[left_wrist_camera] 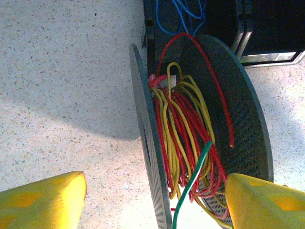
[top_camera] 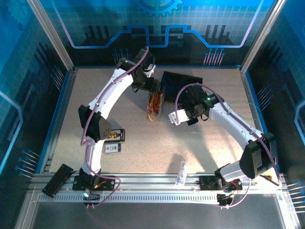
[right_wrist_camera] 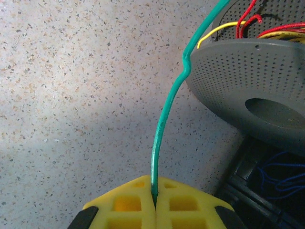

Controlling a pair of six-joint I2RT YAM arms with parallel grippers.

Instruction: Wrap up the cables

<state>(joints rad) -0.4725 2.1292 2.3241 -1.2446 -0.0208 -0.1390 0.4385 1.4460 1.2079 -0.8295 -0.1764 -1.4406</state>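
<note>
With right fingers clamped on the green cable and left fingers apart astride the spool, seemingly not touching it, feed taut between the flanges onto the red and yellow cables wound there.

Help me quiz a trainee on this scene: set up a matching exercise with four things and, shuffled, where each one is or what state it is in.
Things:
1. green cable
2. red and yellow cables
3. blue cables
4. left pincer

Places or states:
A. open, one finger on either side of the spool
B. pinched in the shut right pincer
C. in the black box
D. bundled between the spool's two discs

Pairs: 1-B, 2-D, 3-C, 4-A.
</note>
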